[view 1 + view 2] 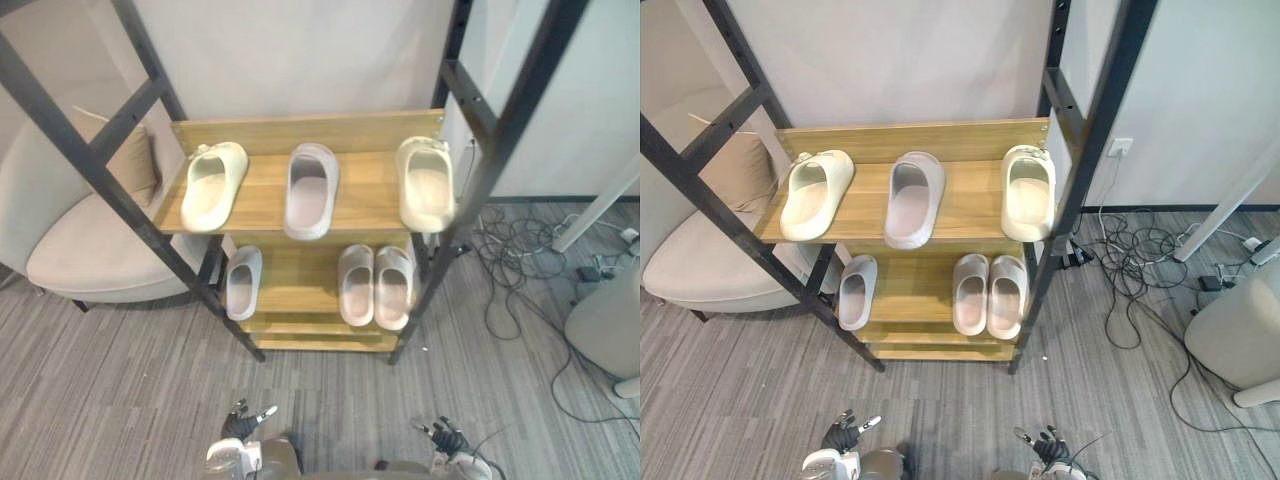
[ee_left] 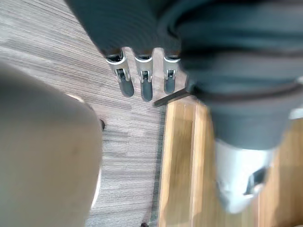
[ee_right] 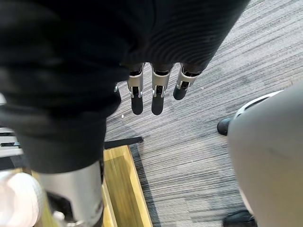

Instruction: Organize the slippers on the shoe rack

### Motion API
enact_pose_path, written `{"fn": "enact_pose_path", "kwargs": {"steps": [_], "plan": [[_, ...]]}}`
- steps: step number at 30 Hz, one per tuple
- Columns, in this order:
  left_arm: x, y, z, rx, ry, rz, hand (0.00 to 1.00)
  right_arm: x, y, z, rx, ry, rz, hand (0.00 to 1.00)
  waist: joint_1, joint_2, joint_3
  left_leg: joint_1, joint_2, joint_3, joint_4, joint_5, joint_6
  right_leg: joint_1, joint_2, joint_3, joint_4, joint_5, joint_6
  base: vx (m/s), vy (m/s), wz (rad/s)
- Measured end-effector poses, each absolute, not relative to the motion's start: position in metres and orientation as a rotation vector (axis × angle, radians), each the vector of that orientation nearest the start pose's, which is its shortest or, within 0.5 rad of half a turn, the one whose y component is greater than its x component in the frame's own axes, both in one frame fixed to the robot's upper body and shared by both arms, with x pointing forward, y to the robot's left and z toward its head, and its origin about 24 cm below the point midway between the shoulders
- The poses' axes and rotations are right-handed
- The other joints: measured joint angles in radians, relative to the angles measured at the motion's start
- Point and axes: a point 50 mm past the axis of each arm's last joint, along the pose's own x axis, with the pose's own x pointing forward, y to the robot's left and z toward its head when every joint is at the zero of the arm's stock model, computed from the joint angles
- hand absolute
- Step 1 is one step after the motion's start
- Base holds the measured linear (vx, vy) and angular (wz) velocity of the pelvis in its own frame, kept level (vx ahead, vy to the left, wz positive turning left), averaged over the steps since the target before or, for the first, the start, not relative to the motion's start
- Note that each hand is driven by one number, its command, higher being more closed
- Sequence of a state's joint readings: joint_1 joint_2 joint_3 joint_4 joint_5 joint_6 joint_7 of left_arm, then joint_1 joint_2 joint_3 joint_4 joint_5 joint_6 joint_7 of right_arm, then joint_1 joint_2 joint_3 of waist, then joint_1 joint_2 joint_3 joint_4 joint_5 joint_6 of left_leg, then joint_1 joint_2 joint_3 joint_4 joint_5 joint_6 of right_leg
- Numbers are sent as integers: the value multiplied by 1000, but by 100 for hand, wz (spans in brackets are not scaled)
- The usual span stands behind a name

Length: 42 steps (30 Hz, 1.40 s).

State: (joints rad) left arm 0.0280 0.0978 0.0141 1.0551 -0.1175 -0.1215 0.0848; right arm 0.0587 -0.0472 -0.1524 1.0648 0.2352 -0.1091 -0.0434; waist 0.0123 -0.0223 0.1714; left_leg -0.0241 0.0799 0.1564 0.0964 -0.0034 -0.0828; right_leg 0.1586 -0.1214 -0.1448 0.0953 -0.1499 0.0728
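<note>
A wooden shoe rack in a black frame stands ahead of me. Its upper shelf holds a cream slipper at the left, a pale lilac slipper in the middle and another cream slipper at the right. On the lower shelf a single lilac slipper lies at the left and a lilac pair lies side by side at the right. My left hand and right hand hang low in front of the rack, both open and holding nothing, fingers straight.
A cream armchair with a tan cushion stands left of the rack. Tangled cables lie on the grey carpet at the right, beside a white rounded object. Black frame bars slant across the rack's sides.
</note>
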Motion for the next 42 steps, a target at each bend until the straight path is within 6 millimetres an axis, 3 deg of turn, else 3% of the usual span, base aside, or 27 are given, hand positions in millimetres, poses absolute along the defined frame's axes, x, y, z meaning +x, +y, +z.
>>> {"fn": "enact_pose_path", "kwargs": {"steps": [1,3,8,11,14,21,24,36,42], "plan": [[122,199,-151,41,964,207,0,104,-186,-160,227,1002,-351,0,-1,-23,-11,33,-24,15,-59,18,13,1,-19,5,-3,0,4,187,147,-23],[120,199,-153,59,978,191,0,103,-184,-160,230,1009,-348,0,-1,-31,-19,84,-53,29,-137,39,28,5,-39,16,-3,2,9,166,185,-23],[122,192,-154,104,988,128,0,107,-187,-158,186,996,-323,0,-10,-19,-20,119,-89,30,-201,64,40,16,-62,12,-18,9,24,35,122,-1],[120,192,-155,122,996,116,0,112,-186,-156,139,983,-291,0,-10,-17,-20,120,-93,32,-207,66,41,19,-67,12,-21,-12,44,-24,-12,-2],[119,191,-156,125,1002,115,0,120,-184,-146,72,903,-246,0,-19,-8,-24,127,-85,27,-207,70,39,20,-60,11,-12,-25,40,-60,-58,1],[119,187,-155,169,986,93,0,149,-181,-84,-103,535,-182,0,-30,-12,-31,131,-77,32,-207,70,38,17,-53,26,-4,-26,38,-35,-25,-3],[118,192,-154,180,984,101,0,157,-180,-55,-135,390,-175,0,-30,-31,-31,133,-75,41,-206,69,37,15,-51,36,-5,-24,37,-22,-13,-8],[116,192,-154,194,987,84,0,182,-161,30,-276,-31,-101,0,-33,-33,-37,142,-73,50,-201,67,35,16,-50,48,-1,-23,36,-16,-8,-3],[117,190,-154,203,983,66,0,196,-153,60,-308,-193,-88,0,-27,-33,-39,145,-74,48,-201,67,36,18,-50,47,3,-23,36,-11,-6,0]]}}
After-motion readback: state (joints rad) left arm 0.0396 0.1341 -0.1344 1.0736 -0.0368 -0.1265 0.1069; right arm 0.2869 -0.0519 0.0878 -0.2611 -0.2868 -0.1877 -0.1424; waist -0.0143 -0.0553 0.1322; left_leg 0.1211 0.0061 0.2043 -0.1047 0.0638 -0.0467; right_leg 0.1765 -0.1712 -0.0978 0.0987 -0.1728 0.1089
